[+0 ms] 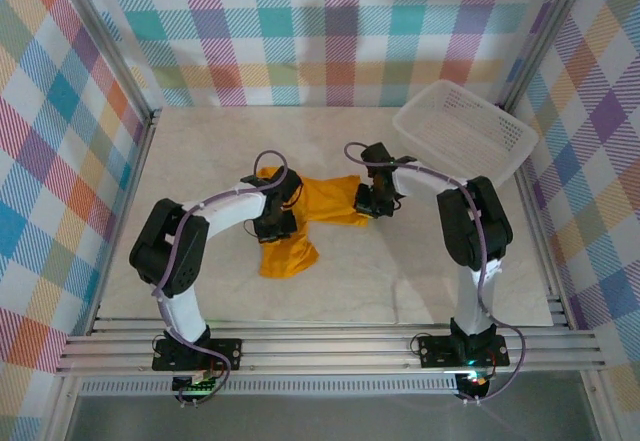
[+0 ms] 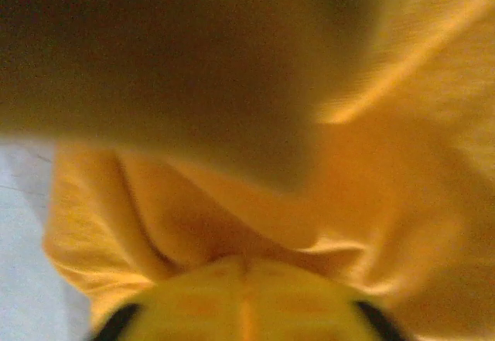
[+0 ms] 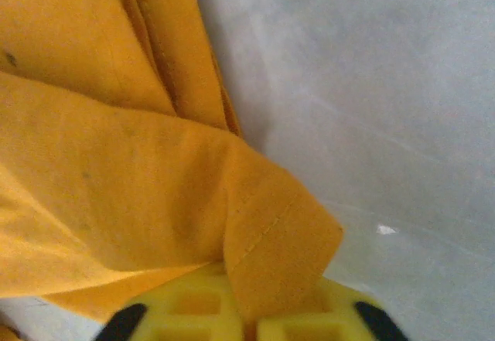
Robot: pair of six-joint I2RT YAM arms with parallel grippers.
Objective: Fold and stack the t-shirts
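1. Yellow fingers of the right claw [image 3: 247, 318] fill the bottom of the right wrist view. They are clamped together on a stitched hem corner of the mustard-orange soft cloth t-shirt [image 3: 116, 163].
2. At the bottom of the blurred left wrist view, the left claw [image 2: 244, 306] is likewise pressed closed, with folds of the t-shirt gathered into its tips.
3. From above, the pale marbled counter [image 1: 200, 151] carries the t-shirt crumpled near its middle. The cloth is stretched between the two claws, and one flap trails toward the near edge.
4. Pastel plaid fabric walls [image 1: 300, 31] close the counter in on three sides, and grooved metal rails [image 1: 330, 346] run along the near edge.
5. In the far right corner, a white plastic mesh basket [image 1: 470, 126] sits tilted, apart from the t-shirt.
6. Bent with its elbow out to the left, the left arm [image 1: 175, 251] reaches its forearm rightward to the cloth's left end.
7. With its elbow out to the right, the right arm [image 1: 470, 226] reaches leftward to the cloth's right end.
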